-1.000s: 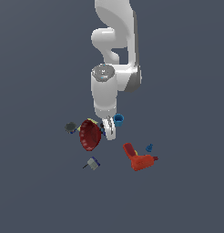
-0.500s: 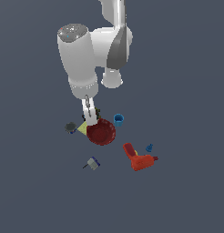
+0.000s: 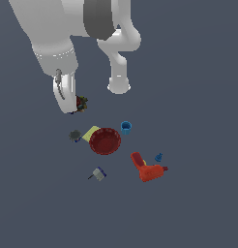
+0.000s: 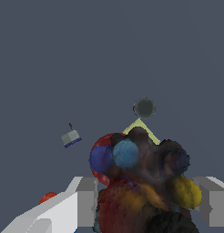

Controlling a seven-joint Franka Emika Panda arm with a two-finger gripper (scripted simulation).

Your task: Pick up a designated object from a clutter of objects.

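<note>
The designated object (image 3: pixel 81 103), a fairly big dark lump speckled red, yellow, green and blue, hangs in the air with my gripper (image 3: pixel 75 107) shut on it. It is above the clutter of objects and toward the exterior view's left. In the wrist view the lump (image 4: pixel 141 182) fills the space between both fingers (image 4: pixel 86 200) of the gripper (image 4: pixel 150 205). Below lie the red ribbed bowl (image 3: pixel 105 141), yellow block (image 3: pixel 90 133), blue cup (image 3: pixel 126 127) and red-orange drill (image 3: pixel 147 168).
A dark grey round thing (image 3: pixel 75 135) lies beside the yellow block and shows in the wrist view too (image 4: pixel 144 108). A grey bit (image 3: pixel 98 174) sits nearer the front, and a tiny blue piece (image 3: pixel 158 157) lies by the drill.
My gripper has risen from the bowl's side and swung up toward the exterior view's left, carrying the speckled lump. The bowl, tilted a second ago, now lies flat slightly further right.
</note>
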